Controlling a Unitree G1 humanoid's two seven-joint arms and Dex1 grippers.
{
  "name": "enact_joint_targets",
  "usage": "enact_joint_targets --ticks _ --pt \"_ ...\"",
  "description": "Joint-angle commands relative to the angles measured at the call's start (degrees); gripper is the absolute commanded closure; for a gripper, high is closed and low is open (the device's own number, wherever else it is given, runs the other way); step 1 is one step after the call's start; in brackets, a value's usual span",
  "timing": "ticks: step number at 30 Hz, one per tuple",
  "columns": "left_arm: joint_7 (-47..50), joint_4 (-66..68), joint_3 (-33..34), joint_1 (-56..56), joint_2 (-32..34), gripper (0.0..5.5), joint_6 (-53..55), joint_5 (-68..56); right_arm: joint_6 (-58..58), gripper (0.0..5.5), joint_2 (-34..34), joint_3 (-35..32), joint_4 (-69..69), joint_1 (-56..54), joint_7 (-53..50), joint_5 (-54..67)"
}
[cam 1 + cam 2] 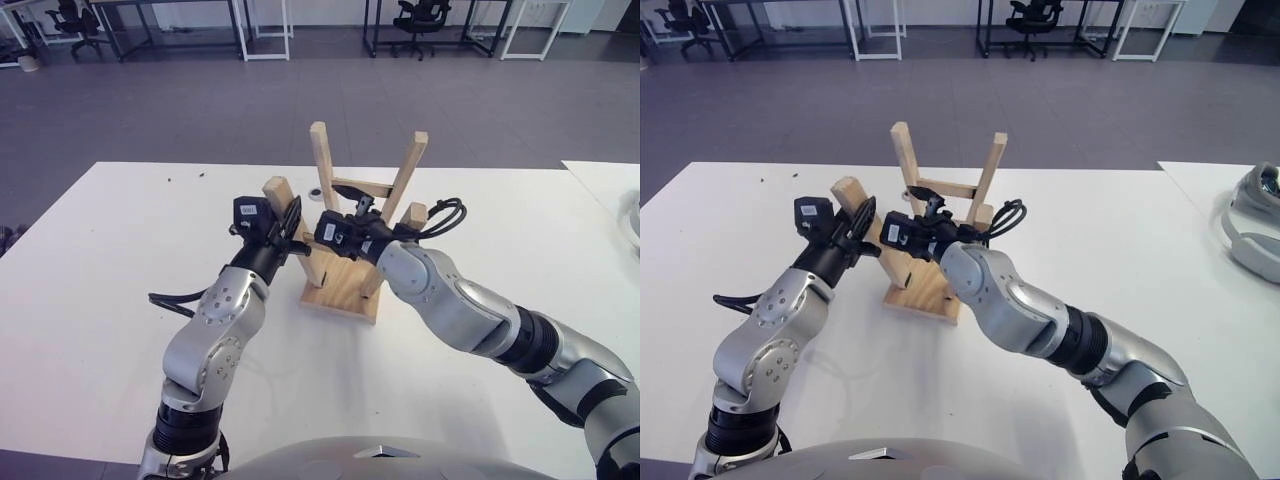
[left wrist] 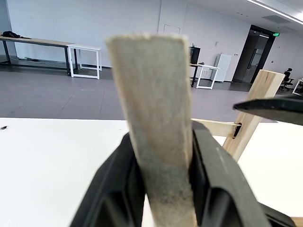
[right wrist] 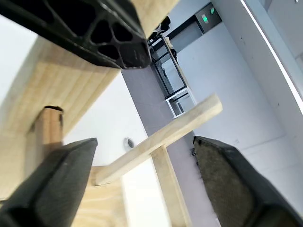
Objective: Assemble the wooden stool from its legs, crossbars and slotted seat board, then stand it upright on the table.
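The wooden stool lies upside down in the middle of the white table (image 1: 120,250), its seat board (image 1: 340,297) flat and tilted legs pointing up. My left gripper (image 1: 285,228) is shut on the near left leg (image 1: 277,190), which the left wrist view shows as a pale post (image 2: 156,118) clamped between black fingers (image 2: 218,179). My right gripper (image 1: 358,210) stands open just beside it, in front of the crossbar (image 1: 362,187) joining the two far legs (image 1: 321,165). In the right wrist view the crossbar (image 3: 165,137) runs between its spread fingertips (image 3: 52,189).
A small ring (image 1: 318,191) lies on the table behind the stool. A black cable (image 1: 165,300) trails by my left arm. A white headset (image 1: 1255,225) rests on a second table at the right. Desks and chairs stand far behind.
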Motion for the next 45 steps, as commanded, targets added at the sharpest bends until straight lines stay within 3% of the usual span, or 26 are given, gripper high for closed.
enact_joint_targets --ticks 1,4,8,14,19,22,25,28,31,33,38,45 --pt "-1.1 -0.3 -2.4 3.1 2.3 4.47 9.7 0.5 1.6 1.72 -2.2 6.4 6.0 7.7 7.8 -1.6" --pt "-1.1 -0.6 -2.9 1.9 -0.3 4.47 9.9 -0.4 -0.4 1.72 -0.2 6.3 6.9 9.9 9.8 -3.4" --pt "-2.2 -6.9 5.7 -2.0 -5.7 3.56 9.1 -12.8 -4.3 1.72 0.0 -0.1 6.8 10.8 8.6 -5.4" --pt "-6.8 -14.0 14.5 -6.3 0.4 2.51 11.2 -30.5 -21.6 1.72 -3.4 -16.6 1.4 7.4 8.0 -7.7" --pt "-7.5 -9.1 20.6 -21.6 7.8 1.54 9.3 -39.5 -26.3 1.72 2.6 -39.7 -1.9 2.4 11.1 9.6" --pt "-10.4 0.4 22.6 -29.2 13.0 1.54 8.3 -36.1 -19.7 1.72 4.3 -55.1 1.7 -2.9 13.1 24.7" --pt "-18.5 7.2 18.3 -27.9 18.4 1.54 7.5 -29.2 -9.1 1.72 5.9 -66.0 0.3 5.0 17.7 45.4" --pt "-23.2 11.5 11.3 -21.8 18.0 1.54 5.9 -22.6 -2.5 1.72 8.2 -67.0 -3.4 17.6 17.4 54.8" --pt "-21.9 18.7 -0.8 -13.7 14.0 1.54 4.3 -11.9 -1.5 1.72 8.2 -58.3 2.1 29.3 12.3 45.4" --pt "-21.7 19.6 -5.2 -10.5 13.9 1.54 2.4 -6.7 -2.8 1.72 8.4 -56.2 2.8 29.6 11.3 43.7" --pt "-23.3 12.5 2.9 -14.1 14.0 1.54 0.9 -12.3 -4.5 1.72 8.8 -61.0 2.0 21.2 10.9 49.9" --pt "-29.5 14.0 20.1 -39.0 18.1 1.54 1.5 -30.7 -3.3 1.72 5.9 -74.3 4.9 1.2 8.9 71.6"
